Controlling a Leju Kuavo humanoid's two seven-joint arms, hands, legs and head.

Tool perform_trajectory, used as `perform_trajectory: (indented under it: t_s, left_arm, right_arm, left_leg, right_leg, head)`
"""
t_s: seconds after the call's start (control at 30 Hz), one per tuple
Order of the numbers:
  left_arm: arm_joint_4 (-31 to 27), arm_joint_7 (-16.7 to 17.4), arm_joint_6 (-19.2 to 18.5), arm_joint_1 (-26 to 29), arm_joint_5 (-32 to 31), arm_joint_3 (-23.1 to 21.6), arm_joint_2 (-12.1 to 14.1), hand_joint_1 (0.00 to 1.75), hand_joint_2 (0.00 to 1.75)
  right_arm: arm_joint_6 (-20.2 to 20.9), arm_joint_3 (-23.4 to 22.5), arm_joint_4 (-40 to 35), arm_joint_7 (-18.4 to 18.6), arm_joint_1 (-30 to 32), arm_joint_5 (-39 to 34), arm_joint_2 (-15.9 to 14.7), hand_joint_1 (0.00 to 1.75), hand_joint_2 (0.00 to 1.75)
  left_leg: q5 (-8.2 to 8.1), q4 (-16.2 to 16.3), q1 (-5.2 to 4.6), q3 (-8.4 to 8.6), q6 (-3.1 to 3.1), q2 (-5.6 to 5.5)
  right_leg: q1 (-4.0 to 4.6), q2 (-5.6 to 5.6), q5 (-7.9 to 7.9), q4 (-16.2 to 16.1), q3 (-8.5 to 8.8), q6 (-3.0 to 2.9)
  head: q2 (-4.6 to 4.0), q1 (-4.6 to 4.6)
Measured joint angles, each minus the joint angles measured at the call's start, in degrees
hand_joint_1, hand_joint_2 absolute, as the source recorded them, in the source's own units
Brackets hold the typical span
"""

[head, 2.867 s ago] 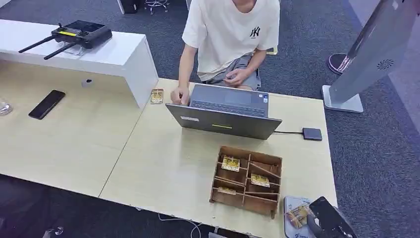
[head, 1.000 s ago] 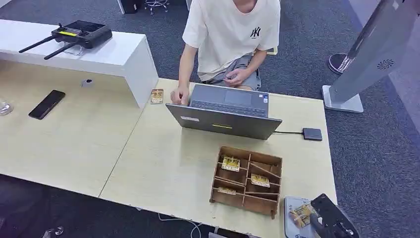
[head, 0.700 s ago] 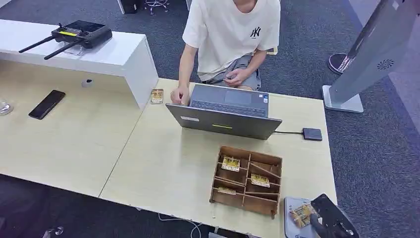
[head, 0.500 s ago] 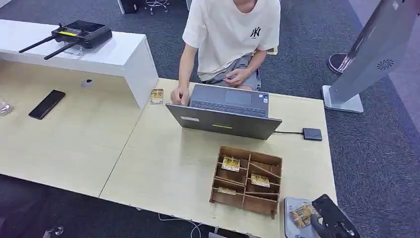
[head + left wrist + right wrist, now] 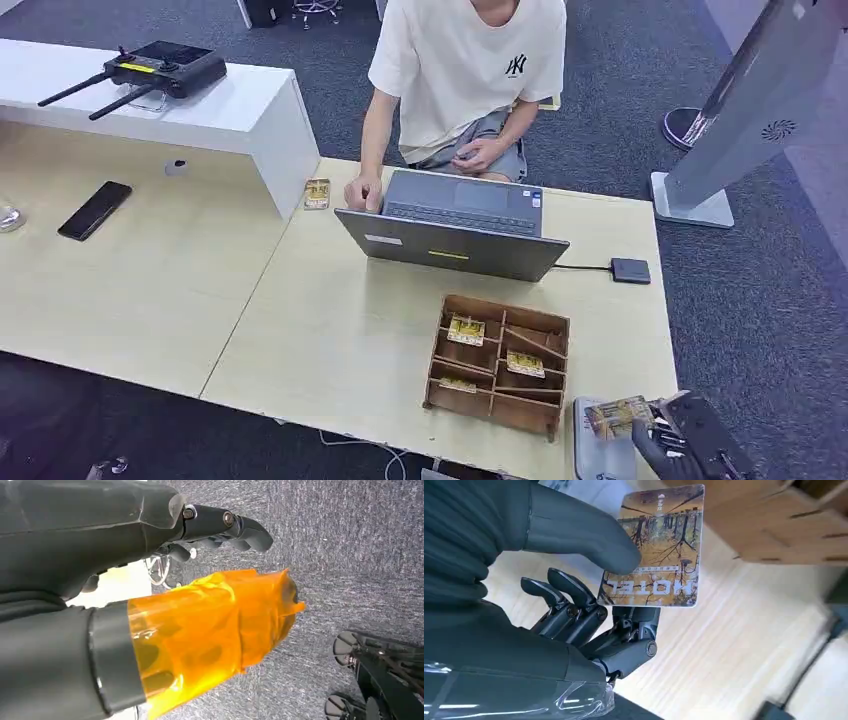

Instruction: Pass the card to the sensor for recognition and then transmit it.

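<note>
From the head camera I see my right hand point(image 5: 690, 440) down at the 5 o'clock corner of the desk point(image 5: 330, 330), pinching the card point(image 5: 618, 416) by one end. The right wrist camera makes the grip plain: the thick thumb presses the printed face of the card point(image 5: 659, 550) against the darker fingers point(image 5: 574, 600) behind it, the rest of the card sticking out free, with "HOTEL" readable on it. In the head view the card hangs over the grey sensor pad point(image 5: 600, 455), which lies at the desk's near edge at about 4 o'clock of the wooden organizer point(image 5: 498, 365); I cannot tell whether card and pad touch.

The organizer has more cards lying in several of its compartments. At 12 o'clock of it stands an open laptop point(image 5: 455, 225), with a person point(image 5: 465, 70) in a cream T-shirt seated behind it, one hand at the keyboard's edge.

My left hand point(image 5: 150, 580) shows on its wrist camera, hanging over grey carpet. Its thumb is wrapped in orange film, the dark fingers point(image 5: 225, 525) are extended and apart from the thumb, and nothing is in it.
</note>
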Motion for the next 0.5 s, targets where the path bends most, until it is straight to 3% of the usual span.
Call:
perform_trajectory:
  t_s: [0.5]
  left_arm:
    - [0.00,-2.75,-0.72,-0.98,-3.17,3.54,-0.42,0.00,0.00]
  right_arm:
    - [10.49,-2.18,-7.41,-13.20,0.10,-12.00,3.08,1.75,1.75]
  left_leg:
    - [0.00,0.00,0.00,-0.02,0.00,0.00]
  right_leg:
    - [0.00,-0.01,0.00,0.01,0.01,0.00]
  head:
    - [0.00,0.02]
